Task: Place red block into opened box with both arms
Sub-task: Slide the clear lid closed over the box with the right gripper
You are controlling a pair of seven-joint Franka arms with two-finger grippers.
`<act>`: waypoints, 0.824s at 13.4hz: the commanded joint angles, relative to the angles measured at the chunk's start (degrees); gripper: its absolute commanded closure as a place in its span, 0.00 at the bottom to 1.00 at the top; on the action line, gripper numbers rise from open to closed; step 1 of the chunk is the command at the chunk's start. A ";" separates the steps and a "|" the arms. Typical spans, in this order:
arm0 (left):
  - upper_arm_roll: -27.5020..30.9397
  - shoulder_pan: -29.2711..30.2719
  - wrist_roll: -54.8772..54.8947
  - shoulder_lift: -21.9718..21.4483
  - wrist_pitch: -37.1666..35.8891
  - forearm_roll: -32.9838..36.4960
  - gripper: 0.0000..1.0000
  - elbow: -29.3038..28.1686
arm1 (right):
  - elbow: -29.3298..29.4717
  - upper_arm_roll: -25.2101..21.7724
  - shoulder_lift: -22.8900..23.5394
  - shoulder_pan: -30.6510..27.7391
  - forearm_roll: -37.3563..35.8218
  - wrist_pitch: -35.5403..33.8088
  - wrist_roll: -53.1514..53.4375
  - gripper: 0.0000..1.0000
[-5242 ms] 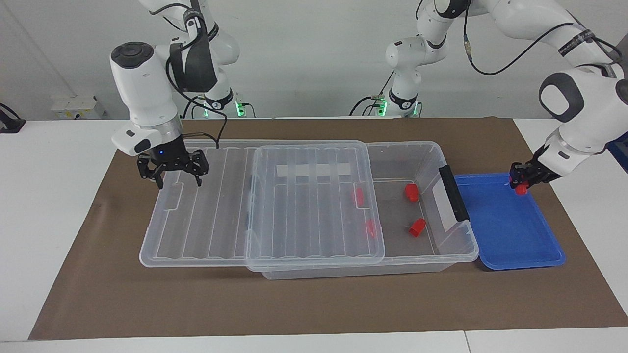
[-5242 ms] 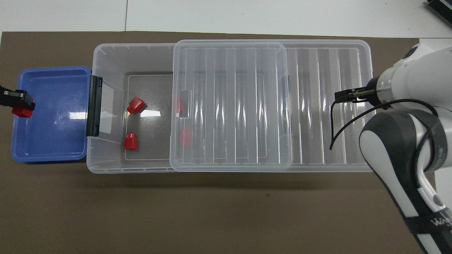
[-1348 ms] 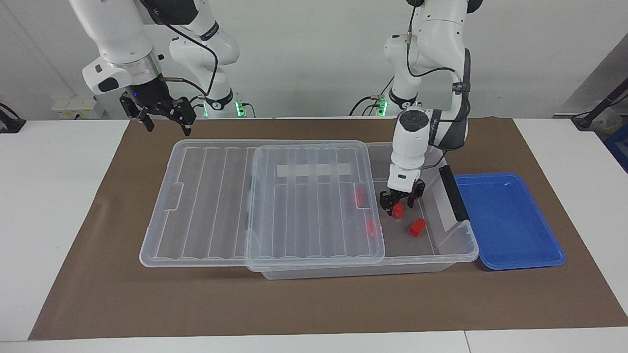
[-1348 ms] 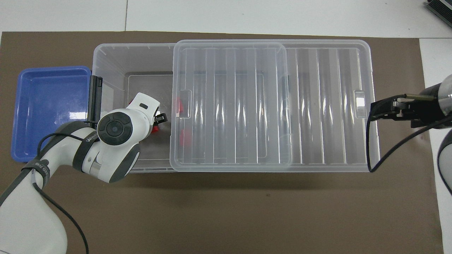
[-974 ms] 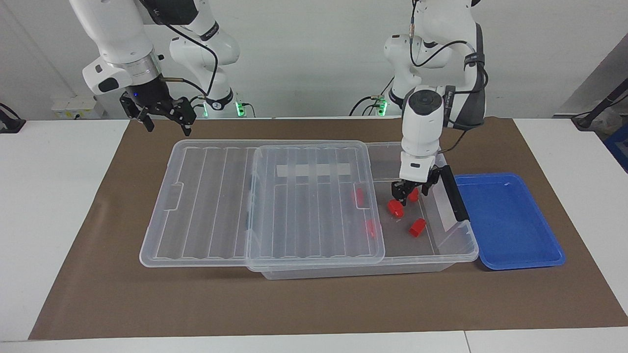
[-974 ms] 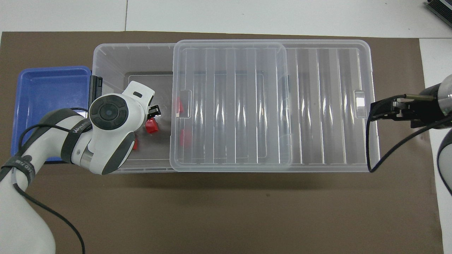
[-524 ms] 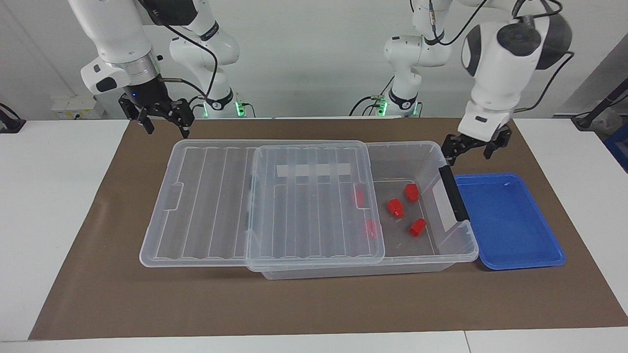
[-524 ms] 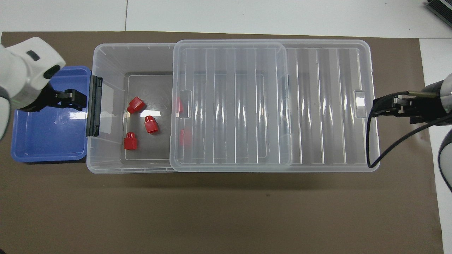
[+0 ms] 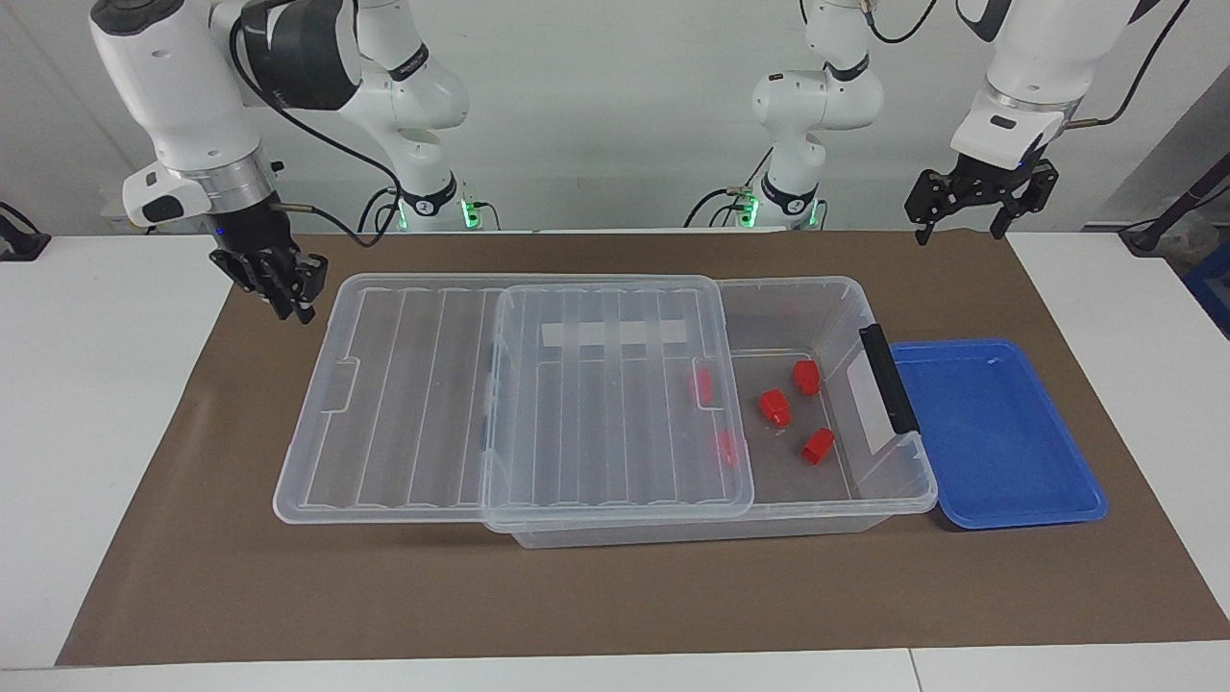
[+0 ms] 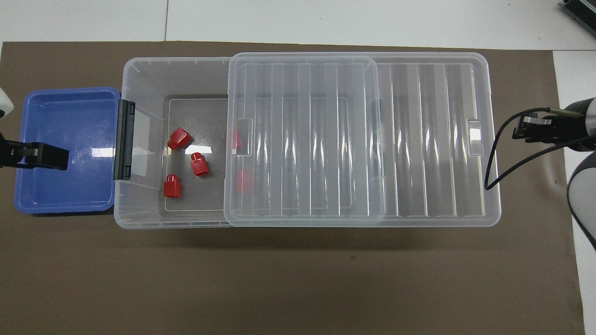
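Now the right hand (image 9: 281, 288) hangs high over the brown mat (image 9: 192, 538) on the desk, just beside the slid-back lid (image 9: 404, 404), carrying nothing; whether it is open or closed I cannot tell. It has risen a little, away from that lid end, since a moment ago. The box (image 9: 846, 290) is uncovered at its handle end. There the red block (image 9: 774, 407), gripped by the left arm a second ago, lies loose on the floor between two other blocks (image 9: 806, 377), with two more showing through the lid. The blue tray (image 9: 1009, 461) beside the box holds nothing. The left hand (image 9: 961, 231) has pulled up and away, spread wide and empty, over the tray end of the mat. I judge the placing done. No brand or writing is readable; the pale tape strip (image 9: 613, 333) looks blank.
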 commanded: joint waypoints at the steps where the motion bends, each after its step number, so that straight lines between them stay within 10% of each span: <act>1: 0.51 -0.19 1.03 -0.64 -0.68 -0.74 0.00 -1.35 | -2.61 0.39 1.14 -2.84 1.30 4.66 -2.46 1.00; 11: 0.42 -0.55 11.23 -1.25 -2.12 -1.18 0.00 -1.61 | -2.87 0.65 9.42 -1.19 1.30 13.46 -5.19 1.00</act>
